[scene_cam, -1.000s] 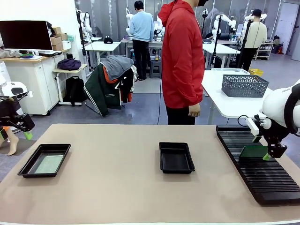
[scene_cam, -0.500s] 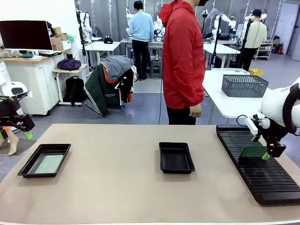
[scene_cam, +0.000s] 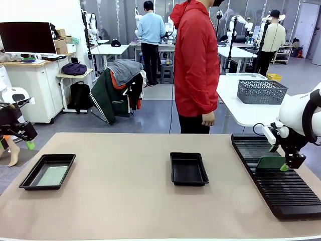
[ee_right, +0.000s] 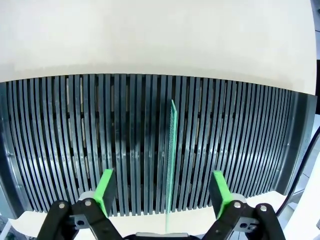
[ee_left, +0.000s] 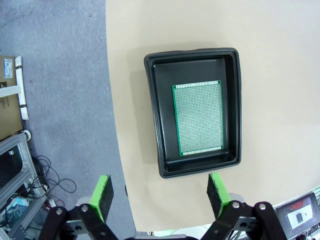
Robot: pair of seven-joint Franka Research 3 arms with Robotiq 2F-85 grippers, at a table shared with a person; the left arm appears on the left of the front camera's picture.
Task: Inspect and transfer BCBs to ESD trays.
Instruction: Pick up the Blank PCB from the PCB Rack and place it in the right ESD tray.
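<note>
**Right gripper** point(ee_right: 162, 192): your jaws are spread here. One green pad stands on each side of the upright board point(ee_right: 172, 155) and neither touches it. In the front view you find this gripper point(scene_cam: 278, 157) over the slotted rack point(scene_cam: 281, 196), about midway along it.

**Upright board** point(scene_cam: 270, 163): it stands on edge in a slot of the rack point(ee_right: 75, 125), between your two pads.

**Rack:** long, black and ribbed, it lies along the right edge of the table point(scene_cam: 125, 201).

**Left gripper** point(ee_left: 160, 195): your jaws are spread wide and hold nothing. It point(scene_cam: 27, 140) hangs off the table's left edge, above and beside the left tray point(ee_left: 155, 115).

**Left tray** point(scene_cam: 30, 175): it sits near the left edge and holds the flat board point(ee_left: 197, 117), which lies face up on its floor point(scene_cam: 51, 175).

**Middle tray** point(scene_cam: 173, 170): black, it sits mid-table with nothing in it.

**Person** point(scene_cam: 195, 60): stands at the far edge in a red jacket, with one hand point(scene_cam: 207, 118) hanging at the side.
</note>
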